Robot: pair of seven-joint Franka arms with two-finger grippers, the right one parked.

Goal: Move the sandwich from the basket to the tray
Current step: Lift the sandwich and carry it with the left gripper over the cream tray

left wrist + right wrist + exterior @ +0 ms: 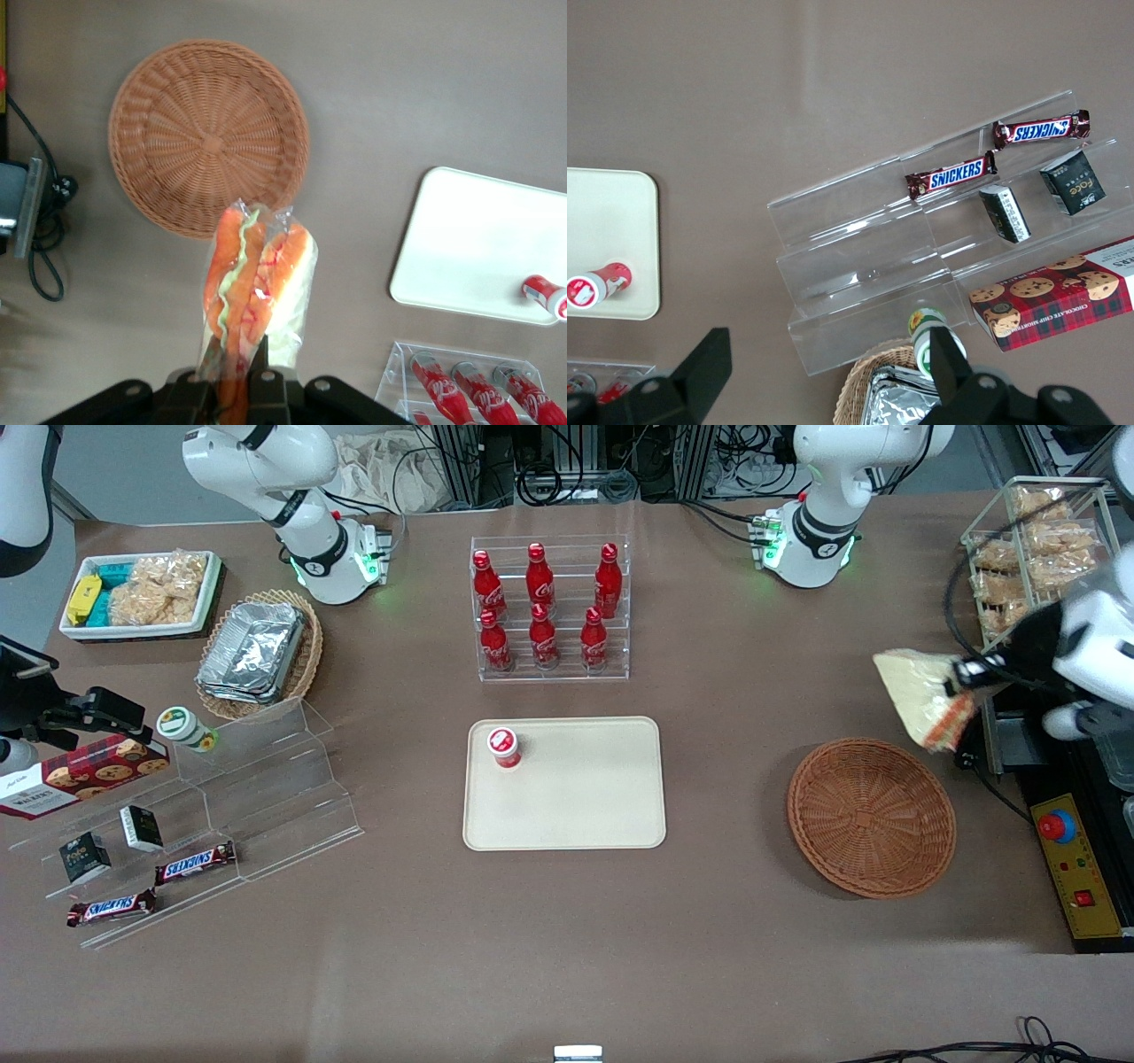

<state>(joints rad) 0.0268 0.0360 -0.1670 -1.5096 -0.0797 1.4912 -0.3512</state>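
Note:
My left gripper [959, 676] [233, 372] is shut on the wrapped sandwich [921, 693] [257, 283], a pale wedge with orange-red filling. It hangs in the air above the table, higher than the round reddish-brown wicker basket [871, 816] [209, 135] and a little farther from the front camera. Nothing lies in the basket. The beige tray [576, 802] [483, 243] lies in the middle of the table, toward the parked arm from the basket. A small red-capped cup [504, 747] [545, 295] stands on a corner of the tray.
A clear rack of red cola bottles [547, 607] [469, 387] stands farther from the front camera than the tray. A wire rack of snack bags [1028, 549] is close to the working arm. A control box [1076, 868] sits beside the basket at the table's edge.

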